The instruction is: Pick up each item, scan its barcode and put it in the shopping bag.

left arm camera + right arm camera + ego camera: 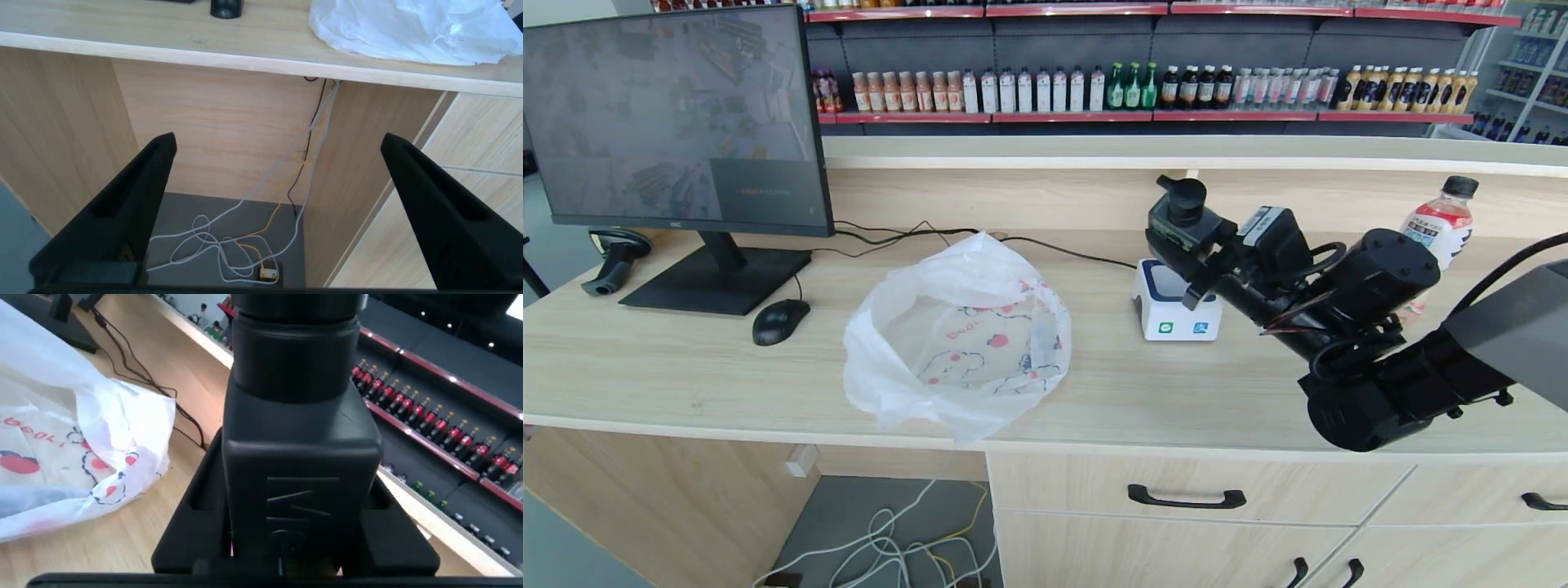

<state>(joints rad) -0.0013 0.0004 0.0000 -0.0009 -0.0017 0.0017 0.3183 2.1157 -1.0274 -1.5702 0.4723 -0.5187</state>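
On the light wooden counter [686, 367], with 12 o'clock taken as the side away from the robot, the white shopping bag [956, 343] stood near the front edge with its mouth open upward. At 3 o'clock from the bag, a little apart, was the white scanner box [1168, 314].

The right gripper [1196, 249] was closed on a dark container [1180, 216] with a round black cap and held it just over the scanner box, cap upward. In the right wrist view the dark container [294, 416] sat between the two sides of the right gripper [286, 531], and the shopping bag [65, 457] lay on the counter beyond it.

A bottle [1439, 224] with a black cap and a red and white label stood upright at about 2 o'clock from the scanner box, partly behind the right arm.

The left gripper [278, 143] was below the counter level, its fingers [122, 212] spread wide and holding nothing. It faced the open space under the counter, where cables [237, 245] lay on the floor, and the shopping bag [409, 28] stood close to the counter edge above.

At 10 o'clock from the bag stood a monitor [678, 114], a mouse [780, 321] at 9 o'clock, and a handheld scanner [613, 257] at 9 o'clock from the monitor stand.
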